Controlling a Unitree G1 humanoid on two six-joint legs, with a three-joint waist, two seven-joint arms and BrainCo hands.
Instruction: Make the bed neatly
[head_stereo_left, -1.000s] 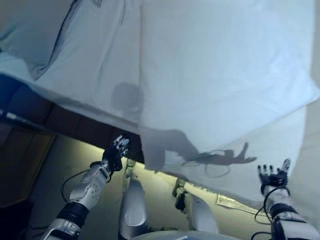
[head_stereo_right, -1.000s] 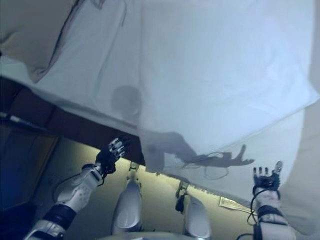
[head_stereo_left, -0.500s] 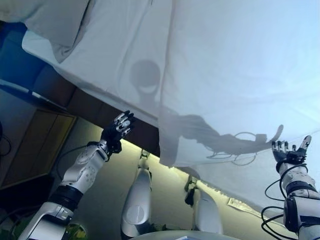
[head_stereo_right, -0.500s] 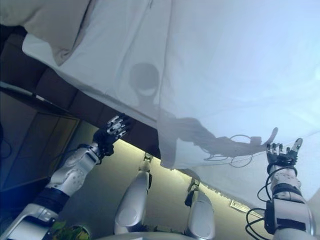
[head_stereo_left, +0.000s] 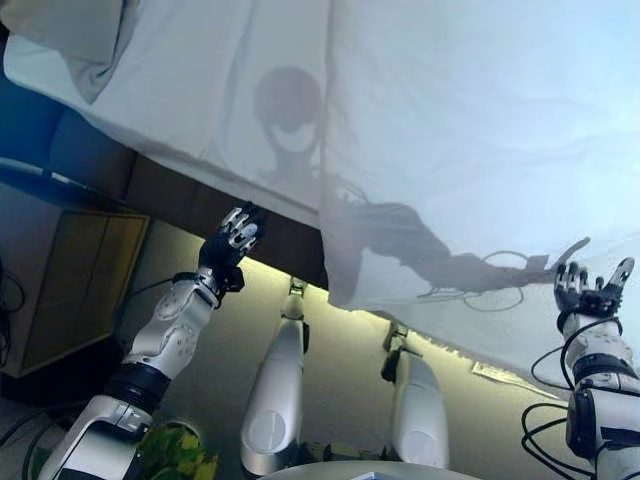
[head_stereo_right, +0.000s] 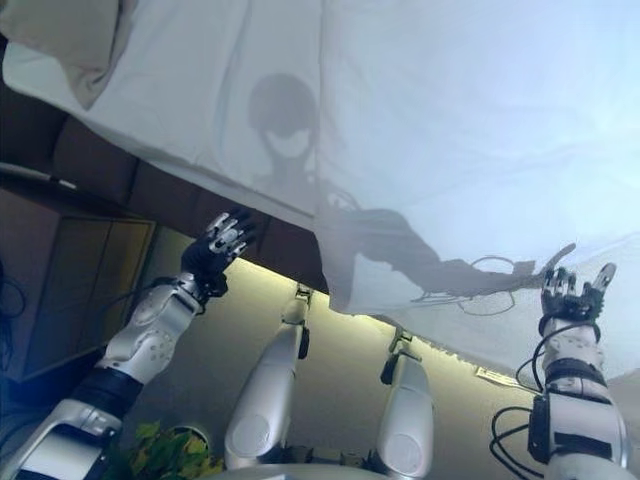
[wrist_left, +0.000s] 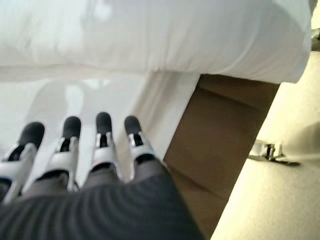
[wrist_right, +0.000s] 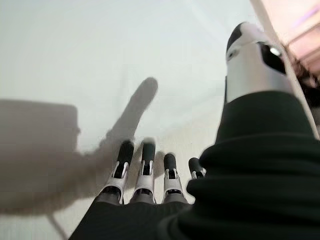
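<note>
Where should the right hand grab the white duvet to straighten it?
Probably the duvet's near hem, hanging off the bed edge just left of the open right hand. Come in from the foot side and pinch the loose drape; the flat top offers nothing to grip.

A white sheet hangs over the bed's edge, above a dark bed frame. The left hand reaches up beside the frame with straight fingers. The right hand is spread open in the air above the sheet. A pillow lies at the far corner.
</note>
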